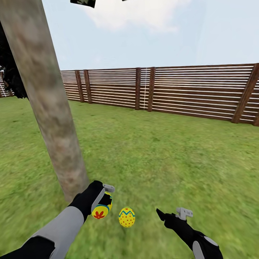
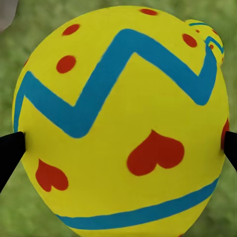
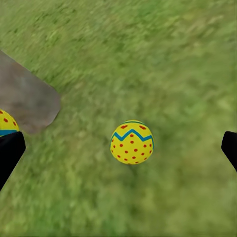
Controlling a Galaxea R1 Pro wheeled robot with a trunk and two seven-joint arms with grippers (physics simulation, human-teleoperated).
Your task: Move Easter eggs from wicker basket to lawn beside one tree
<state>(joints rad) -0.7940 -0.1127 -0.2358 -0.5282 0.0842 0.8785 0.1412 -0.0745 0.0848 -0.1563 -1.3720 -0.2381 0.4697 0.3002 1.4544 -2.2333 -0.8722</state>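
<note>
The left gripper [image 1: 105,200] clamps a heart-marked egg [image 2: 123,123] at the tree [image 1: 46,104] base; a dotted egg [image 1: 127,217] lies on the lawn [image 1: 172,151] at its three o'clock; the right gripper [image 1: 172,214] hangs spread, holding nothing.

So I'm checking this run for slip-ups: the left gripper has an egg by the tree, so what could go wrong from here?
1. The held egg hangs in the left gripper close beside the dotted egg on the grass; setting it down could knock that one rolling.
2. The tree trunk stands right beside the left arm, so a wide move might bump it.
3. The right gripper is open and empty; a third egg may still need fetching.
</note>
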